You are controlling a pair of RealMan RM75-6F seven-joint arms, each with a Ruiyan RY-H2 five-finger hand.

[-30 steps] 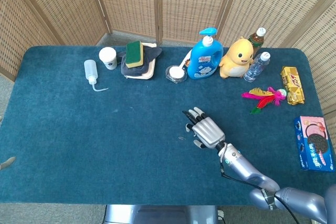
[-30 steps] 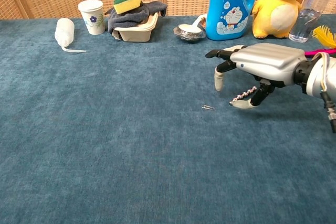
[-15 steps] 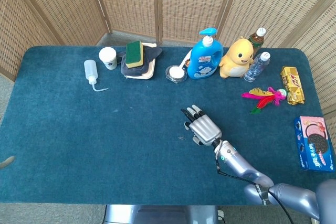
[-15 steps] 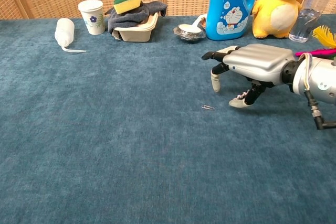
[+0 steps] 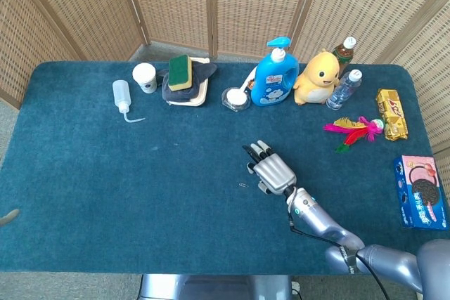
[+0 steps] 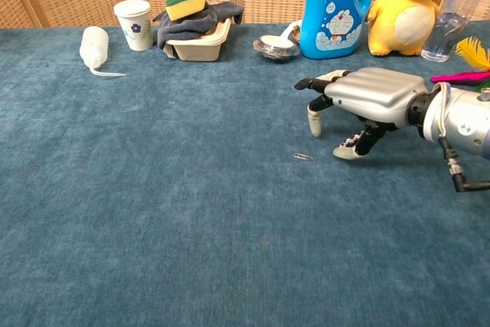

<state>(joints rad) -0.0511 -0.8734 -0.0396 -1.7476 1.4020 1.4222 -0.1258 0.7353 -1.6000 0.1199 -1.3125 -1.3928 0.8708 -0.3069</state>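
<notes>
Blue cloth, paperclip (image 6: 303, 157) seemingly crosswise.

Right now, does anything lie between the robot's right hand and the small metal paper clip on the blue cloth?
Nothing visible does: only bare blue cloth separates the right hand from the small metal paper clip.

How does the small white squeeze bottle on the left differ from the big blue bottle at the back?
The white squeeze bottle lies on its side, while the blue pump bottle stands upright. The white one is plain and much smaller; the blue one is tall and carries a cartoon label. The white one ends in a thin bent spout, the blue one in a pump head. Both rest on the blue table, apart from the right hand.
</notes>
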